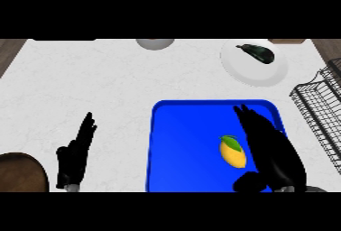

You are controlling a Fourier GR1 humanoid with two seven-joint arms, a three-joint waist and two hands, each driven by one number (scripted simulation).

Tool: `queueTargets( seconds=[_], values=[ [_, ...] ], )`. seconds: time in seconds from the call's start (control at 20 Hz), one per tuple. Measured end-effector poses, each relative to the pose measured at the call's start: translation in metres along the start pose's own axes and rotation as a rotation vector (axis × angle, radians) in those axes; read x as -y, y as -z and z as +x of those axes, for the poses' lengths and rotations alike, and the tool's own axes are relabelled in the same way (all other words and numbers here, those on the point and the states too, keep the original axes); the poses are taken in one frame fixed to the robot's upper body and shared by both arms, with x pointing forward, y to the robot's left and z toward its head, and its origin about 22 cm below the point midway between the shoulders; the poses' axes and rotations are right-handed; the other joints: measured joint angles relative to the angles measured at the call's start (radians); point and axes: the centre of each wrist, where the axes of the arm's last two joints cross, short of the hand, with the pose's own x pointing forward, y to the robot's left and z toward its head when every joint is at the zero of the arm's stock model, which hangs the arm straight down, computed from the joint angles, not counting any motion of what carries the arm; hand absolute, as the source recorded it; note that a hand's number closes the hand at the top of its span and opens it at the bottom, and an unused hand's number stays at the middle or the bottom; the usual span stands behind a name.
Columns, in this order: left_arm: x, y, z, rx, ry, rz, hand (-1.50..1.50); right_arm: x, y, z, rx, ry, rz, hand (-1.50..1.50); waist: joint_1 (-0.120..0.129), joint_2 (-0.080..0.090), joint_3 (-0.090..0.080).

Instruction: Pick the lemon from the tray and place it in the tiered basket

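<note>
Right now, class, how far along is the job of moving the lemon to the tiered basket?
Done: nothing yet; the lemon lies on the blue tray. In hand: the right hand sits open beside it, no grip. Left: grasp, lift, carry to the wire basket. The left hand rests open.

A glossy blue plastic tray [180,149] sits on the matt white marbled table [86,81], beside a black wire basket [323,113] and a smooth white plate [256,70].

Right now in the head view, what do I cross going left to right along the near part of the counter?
Dark brown wooden round board → open black left hand → blue rectangular tray → yellow lemon → black right hand → black wire tiered basket.
</note>
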Motion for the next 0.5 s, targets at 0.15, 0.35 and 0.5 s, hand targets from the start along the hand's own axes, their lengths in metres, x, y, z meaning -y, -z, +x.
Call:
queueTargets(
  seconds=[0.15, 0.35, 0.5],
  values=[
    [0.004, -0.002, 0.0, 0.002, 0.004, 0.0, 0.0, -0.007, 0.008, 0.006, -0.015, -0.026, 0.024, -1.5, 0.001, 0.0, 0.0],
    [0.008, -0.002, 0.0, -0.001, 0.005, 0.007, 0.0, -0.02, 0.012, 0.004, -0.051, -0.075, 0.076, -1.5, -0.002, 0.0, 0.0],
    [0.002, -0.003, 0.0, 0.001, 0.003, 0.002, 0.0, -0.021, 0.021, 0.005, -0.069, -0.084, 0.1, -1.5, 0.0, 0.0, 0.0]
  ],
)
